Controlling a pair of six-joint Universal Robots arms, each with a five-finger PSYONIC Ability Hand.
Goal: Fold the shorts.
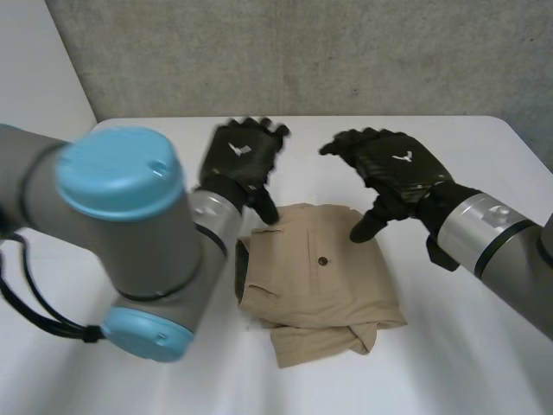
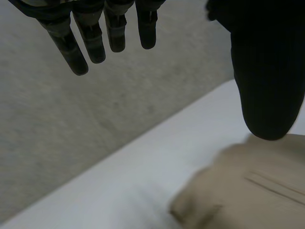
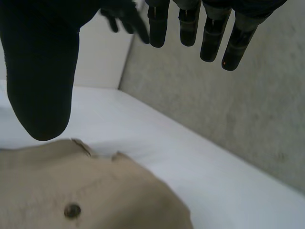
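White desk (image 1: 432, 376) carries shorts (image 1: 320, 277) folded small; left hand (image 1: 242, 156) at their 11 o'clock, right hand (image 1: 393, 164) at 1, both wide, empty; probably only pulling away remains.

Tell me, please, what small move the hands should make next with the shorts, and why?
Probably draw both hands back, clear of the shorts. They already lie in a compact, layered fold, and the left hand and right hand hang open over the far edge, gripping nothing.
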